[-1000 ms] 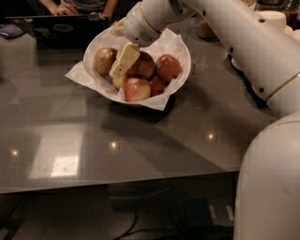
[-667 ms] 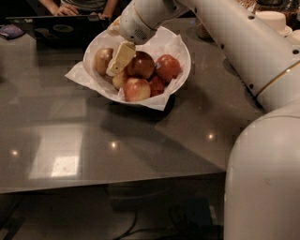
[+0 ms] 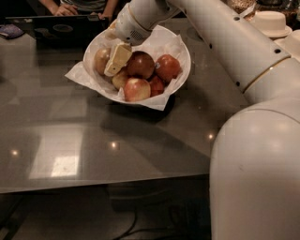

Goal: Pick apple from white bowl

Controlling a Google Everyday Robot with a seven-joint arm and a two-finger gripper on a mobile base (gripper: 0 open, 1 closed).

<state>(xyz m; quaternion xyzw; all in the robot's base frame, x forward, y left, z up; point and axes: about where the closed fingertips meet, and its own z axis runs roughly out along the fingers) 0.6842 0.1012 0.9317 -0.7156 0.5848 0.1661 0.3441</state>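
The white bowl (image 3: 186,65), lined with crumpled white paper, stands on the dark table at upper centre and holds several apples. The dull brownish-tan apple (image 3: 101,60) lies at the bowl's left side. Shiny red apples (image 3: 139,64) fill the middle and right, and a pink-yellow one (image 3: 137,89) sits at the front. My gripper (image 3: 115,61) reaches down into the bowl from above. Its cream tip rests between the tan apple and the dark red apple, touching or nearly touching the tan one.
My white arm (image 3: 234,51) runs from the bowl to the right, and its bulk (image 3: 258,178) fills the lower right. Stacked white bowls (image 3: 269,21) stand at the back right. A dark laptop (image 3: 56,30) and a person's hands (image 3: 70,8) are behind the bowl.
My gripper has shifted a little to the left and farther back inside the bowl, closer to the tan apple. The apples have not moved.
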